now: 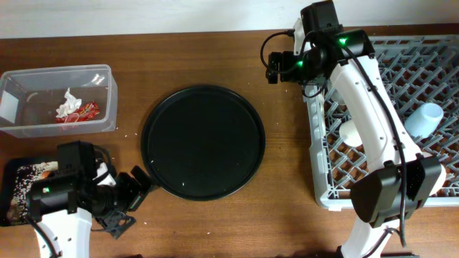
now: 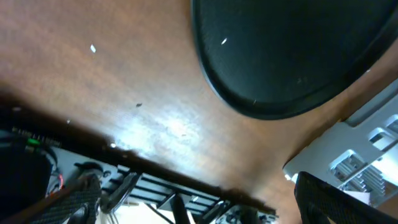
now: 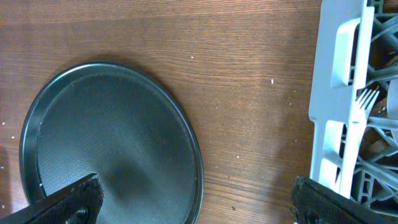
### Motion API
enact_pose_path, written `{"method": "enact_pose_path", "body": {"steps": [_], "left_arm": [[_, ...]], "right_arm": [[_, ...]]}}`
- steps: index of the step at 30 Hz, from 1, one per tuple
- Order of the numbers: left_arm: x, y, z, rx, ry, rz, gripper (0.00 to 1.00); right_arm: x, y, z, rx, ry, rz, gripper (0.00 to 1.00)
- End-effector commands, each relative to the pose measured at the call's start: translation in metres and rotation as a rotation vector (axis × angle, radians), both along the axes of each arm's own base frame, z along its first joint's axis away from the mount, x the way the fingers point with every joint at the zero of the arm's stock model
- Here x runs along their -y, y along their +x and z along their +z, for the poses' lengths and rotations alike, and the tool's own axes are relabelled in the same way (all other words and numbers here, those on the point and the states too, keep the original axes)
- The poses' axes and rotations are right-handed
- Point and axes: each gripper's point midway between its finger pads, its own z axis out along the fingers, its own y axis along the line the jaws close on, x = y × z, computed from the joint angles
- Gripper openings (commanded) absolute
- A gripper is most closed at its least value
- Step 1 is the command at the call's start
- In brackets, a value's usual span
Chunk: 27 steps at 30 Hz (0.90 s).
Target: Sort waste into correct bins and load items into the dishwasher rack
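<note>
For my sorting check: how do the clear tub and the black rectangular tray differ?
The clear tub is see-through with taller walls; the black tray is opaque and shallow. The tub holds white tissue and a red wrapper; the tray holds pale grainy scraps and an orange piece. The tub lies fully in view; the left arm covers part of the tray. Both are rectangular and hold waste.

Tally from where I stand: two arms, the left arm (image 1: 64, 222) and the right arm (image 1: 366, 100); one round black tray (image 1: 203, 141); one grey rack (image 1: 430, 64); two bins, being one clear tub (image 1: 43, 75) and one black rectangular tray (image 1: 7, 179). Cups, two: one light blue cup (image 1: 424, 118), one small white cup (image 1: 351, 132). Waste, three pieces: one white tissue (image 1: 69, 104), one red wrapper (image 1: 86, 111), one orange piece partly hidden in the tray; the food scraps (image 1: 32, 175) are too fine to count.
</note>
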Motion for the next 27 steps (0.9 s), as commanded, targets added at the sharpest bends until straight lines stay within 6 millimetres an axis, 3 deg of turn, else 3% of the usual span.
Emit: {"method": "enact_pose_path", "body": {"steps": [1, 3, 4, 6, 7, 9, 13, 16, 19, 23, 27], "left_arm": [[-0.001, -0.002, 0.004, 0.028, 0.017, -0.022, 0.99], [-0.020, -0.002, 0.003, 0.091, 0.166, -0.069, 0.99], [-0.015, 0.015, 0.006, 0.302, 0.276, -0.317, 0.99], [0.016, 0.049, 0.019, 0.706, 0.392, -0.627, 0.99], [0.036, 0.056, 0.019, 0.902, 0.417, -0.773, 0.99], [0.046, 0.053, 0.014, 1.061, 0.444, -0.841, 0.99], [0.046, 0.056, 0.005, 1.339, 0.595, -0.838, 0.99], [0.038, 0.071, 0.013, 1.575, 0.756, -0.719, 0.99], [0.018, 0.076, 0.021, 1.625, 0.900, -0.585, 0.99], [-0.009, 0.080, -0.001, 1.470, 0.966, -0.531, 0.99], [-0.010, 0.080, -0.002, 1.468, 0.967, -0.531, 0.99]], "right_arm": [[0.001, 0.001, 0.013, 0.030, 0.011, -0.009, 0.99], [0.001, 0.001, 0.013, 0.030, 0.011, -0.009, 0.99], [0.001, 0.001, 0.013, 0.030, 0.011, -0.009, 0.99], [0.001, 0.001, 0.013, 0.030, 0.012, -0.009, 0.99], [0.001, 0.001, 0.013, 0.030, 0.012, -0.009, 0.99], [0.001, 0.001, 0.013, 0.030, 0.012, -0.009, 0.99], [0.001, 0.001, 0.013, 0.030, 0.012, -0.009, 0.99], [0.001, 0.001, 0.013, 0.030, 0.012, -0.009, 0.99], [0.001, 0.001, 0.013, 0.030, 0.011, -0.009, 0.99], [0.001, 0.001, 0.013, 0.030, 0.012, -0.009, 0.99], [0.001, 0.001, 0.013, 0.030, 0.012, -0.009, 0.99]]}}
